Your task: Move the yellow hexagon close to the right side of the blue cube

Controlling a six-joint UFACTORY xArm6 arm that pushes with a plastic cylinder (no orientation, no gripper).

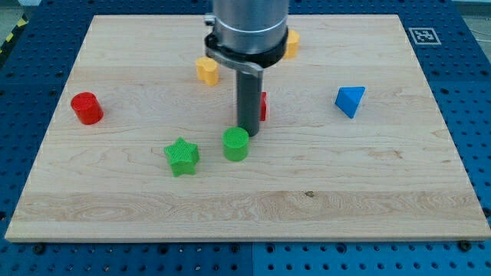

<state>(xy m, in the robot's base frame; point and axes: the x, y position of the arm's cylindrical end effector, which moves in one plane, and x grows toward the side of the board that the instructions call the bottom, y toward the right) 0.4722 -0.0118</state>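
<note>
A pale wooden worktop (368,199) is seen on a blue perforated base (476,115). My tip (247,133) is set just behind the green cylinder (236,143). The yellow hexagon (207,70) is found up-right of my tip; its facing cannot be told. No blue cube is made out; a blue pyramid-like block (350,100) is seen well to the view's right. Fingers are not carried.

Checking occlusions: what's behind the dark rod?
A red block shows as a sliver past the dark rod; its shape is hidden. My tip sits just behind the green cylinder. A yellow block peeks from behind the arm housing.
</note>
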